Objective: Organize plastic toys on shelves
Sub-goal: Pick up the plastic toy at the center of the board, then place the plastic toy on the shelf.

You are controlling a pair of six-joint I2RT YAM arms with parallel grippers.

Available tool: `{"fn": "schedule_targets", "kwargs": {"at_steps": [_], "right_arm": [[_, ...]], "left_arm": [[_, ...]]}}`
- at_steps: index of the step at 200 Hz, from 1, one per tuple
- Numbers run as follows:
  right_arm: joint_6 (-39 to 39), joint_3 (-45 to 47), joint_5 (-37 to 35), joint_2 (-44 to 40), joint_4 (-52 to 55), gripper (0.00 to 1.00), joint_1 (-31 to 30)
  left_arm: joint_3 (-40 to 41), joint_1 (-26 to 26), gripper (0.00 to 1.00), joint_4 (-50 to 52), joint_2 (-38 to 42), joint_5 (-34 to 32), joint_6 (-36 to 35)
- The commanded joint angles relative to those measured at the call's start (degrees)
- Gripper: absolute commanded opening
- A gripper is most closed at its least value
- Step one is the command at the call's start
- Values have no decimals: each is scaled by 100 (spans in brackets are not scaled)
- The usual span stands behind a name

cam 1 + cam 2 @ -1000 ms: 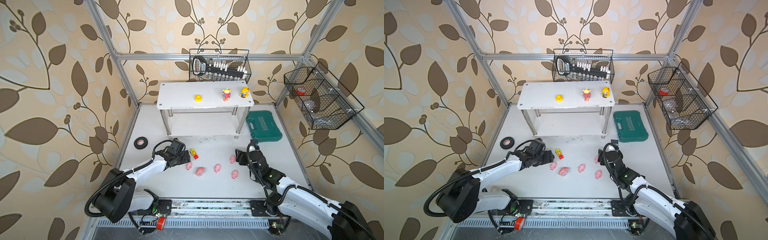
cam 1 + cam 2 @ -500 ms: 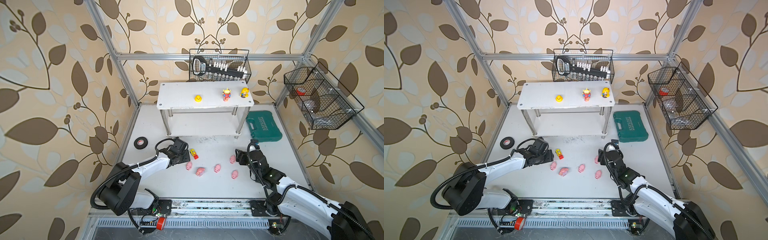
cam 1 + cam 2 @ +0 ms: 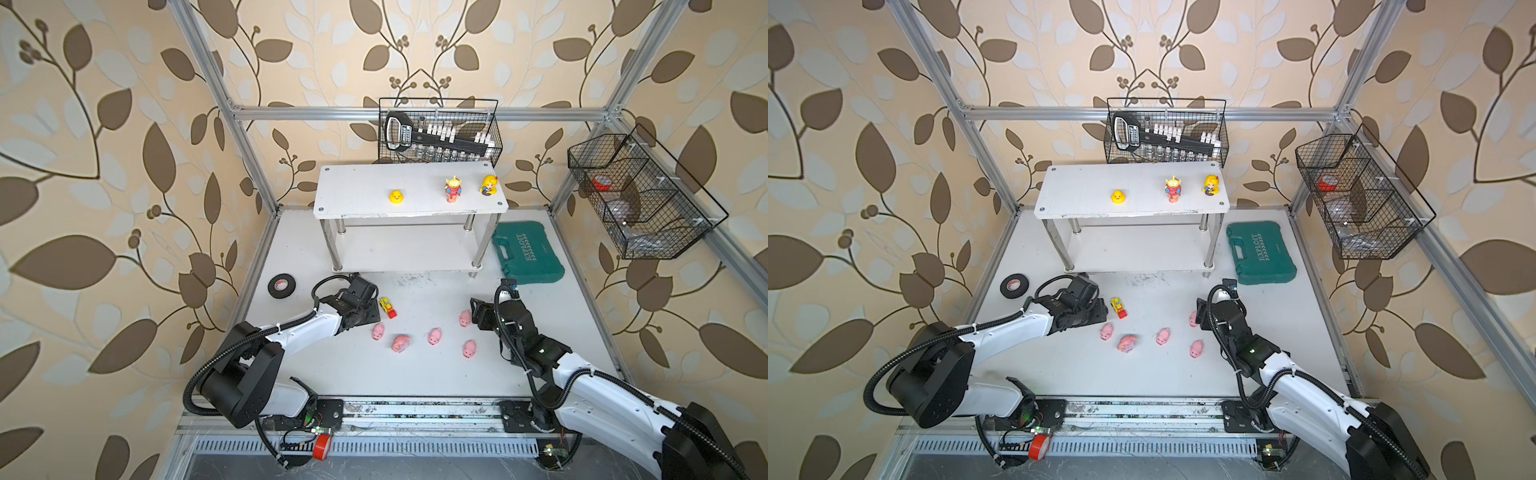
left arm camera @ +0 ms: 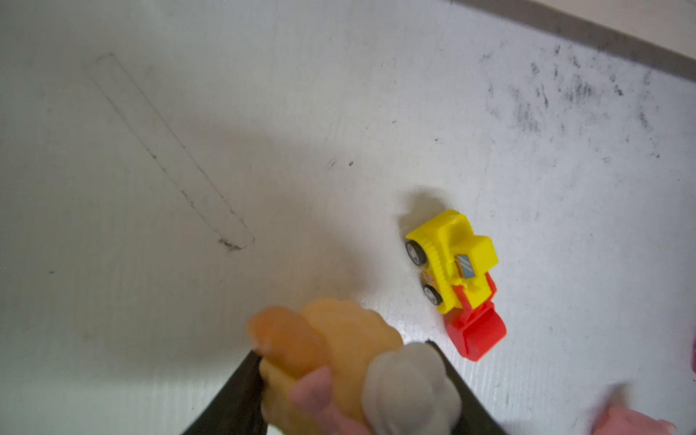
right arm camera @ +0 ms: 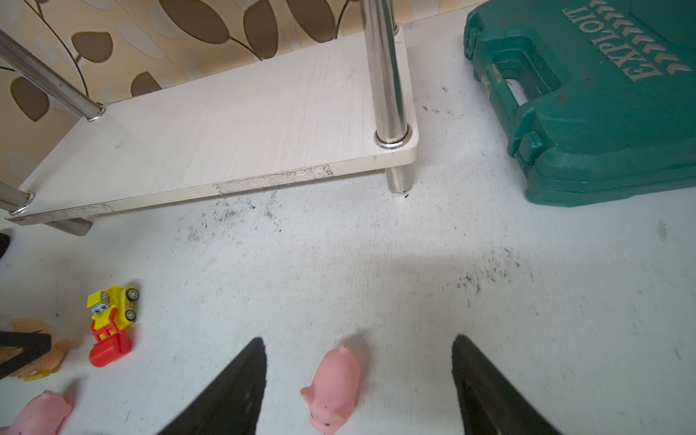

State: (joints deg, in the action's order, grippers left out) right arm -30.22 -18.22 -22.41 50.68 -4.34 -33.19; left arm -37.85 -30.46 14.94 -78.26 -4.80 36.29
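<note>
On the floor my left gripper [image 4: 342, 350] is shut on the orange animal [image 4: 331, 327], whose pink bow [image 4: 406, 384] shows between the black fingers. The yellow-red vehicle [image 4: 455, 275] lies just beside it. My right gripper [image 5: 357, 339] stands open astride one pink piglet [image 5: 333, 388] without touching it. Several pink piglets lie in front between the arms, among them a piglet [image 3: 378, 331] near the left gripper [image 3: 372, 313]. On the top board of the shelves [image 3: 353, 195] stand a yellow duck [image 3: 397, 196], an alien [image 3: 453, 189] and a yellow doll [image 3: 489, 185]. The lower board [image 5: 226, 124] is bare.
A black tape roll [image 3: 281, 286] lies left of the left arm. A green tool case [image 3: 528, 253] sits right of the shelves. A wire basket [image 3: 440, 133] hangs on the back wall and another wire basket [image 3: 640, 199] on the right wall.
The left gripper's jaws have closed in on the orange animal while staying low beside the vehicle. The right arm and the toys on the floor have not moved.
</note>
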Motion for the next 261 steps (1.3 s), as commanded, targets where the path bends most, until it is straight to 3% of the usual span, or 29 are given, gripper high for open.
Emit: {"fn": "schedule_targets", "kwargs": {"at_steps": [1, 74, 127, 174, 240, 261], "right_arm": [[10, 35, 65, 21, -84, 76, 36], [7, 31, 71, 21, -85, 75, 66], [7, 40, 74, 11, -85, 76, 84], [0, 48, 86, -5, -85, 75, 84], [-6, 102, 78, -125, -76, 76, 93], [-12, 95, 89, -119, -74, 76, 91]], "left_arm": [[-200, -48, 48, 368, 475, -197, -57], [-770, -48, 47, 1762, 2106, -87, 22], [-2754, -48, 42, 3232, 2137, -27, -60], [-4930, -48, 42, 3967, 1374, -519, -359], [-8258, -10, 44, 4679, -714, -1250, -656], [-8952, 220, 45, 4743, -1289, -1128, -603]]}}
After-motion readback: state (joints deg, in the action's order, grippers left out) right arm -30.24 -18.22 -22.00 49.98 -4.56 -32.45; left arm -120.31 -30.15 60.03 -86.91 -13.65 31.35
